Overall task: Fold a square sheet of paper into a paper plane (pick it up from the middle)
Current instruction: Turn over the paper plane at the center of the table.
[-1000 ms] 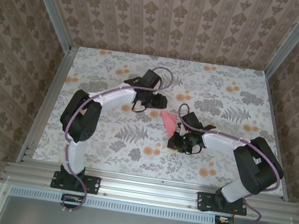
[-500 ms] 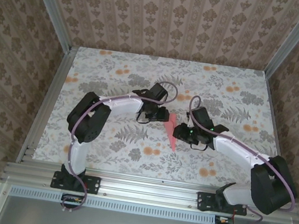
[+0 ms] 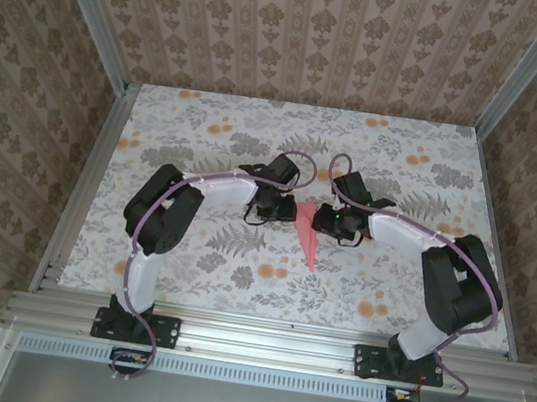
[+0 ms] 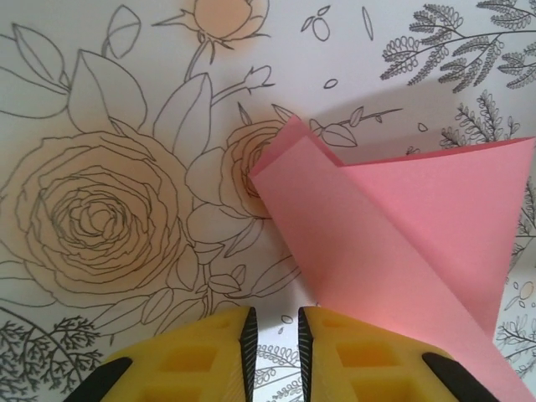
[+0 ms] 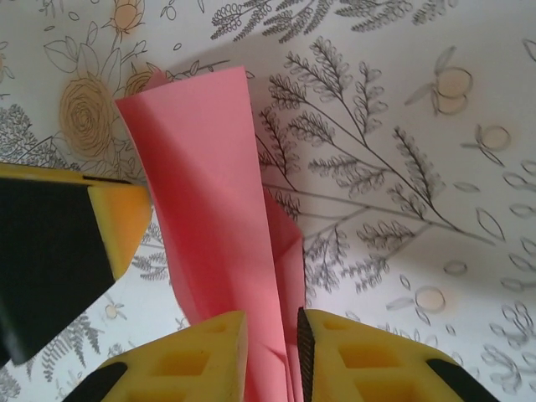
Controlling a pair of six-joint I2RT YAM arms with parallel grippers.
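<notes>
Right tool (image 5: 272, 325) swung inward, part open over one paper plane (image 5: 209, 193); left tool (image 4: 276, 325) alongside.

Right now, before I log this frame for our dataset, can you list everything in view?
paper plane: one, pink-red, mid-table between the grippers, point toward the near edge.
table: one, white with grey leaves and orange flowers, under everything.
walls: beige patterned, on three sides of the table.
frame rails: silver, along the table's edges.
left arm: one, white and black, purple cable, near left.
right arm: one, same colours, near right.
left gripper: yellow fingers part open, nothing between them, beside the plane.
right gripper: yellow fingers part open over the paper plane.
</notes>
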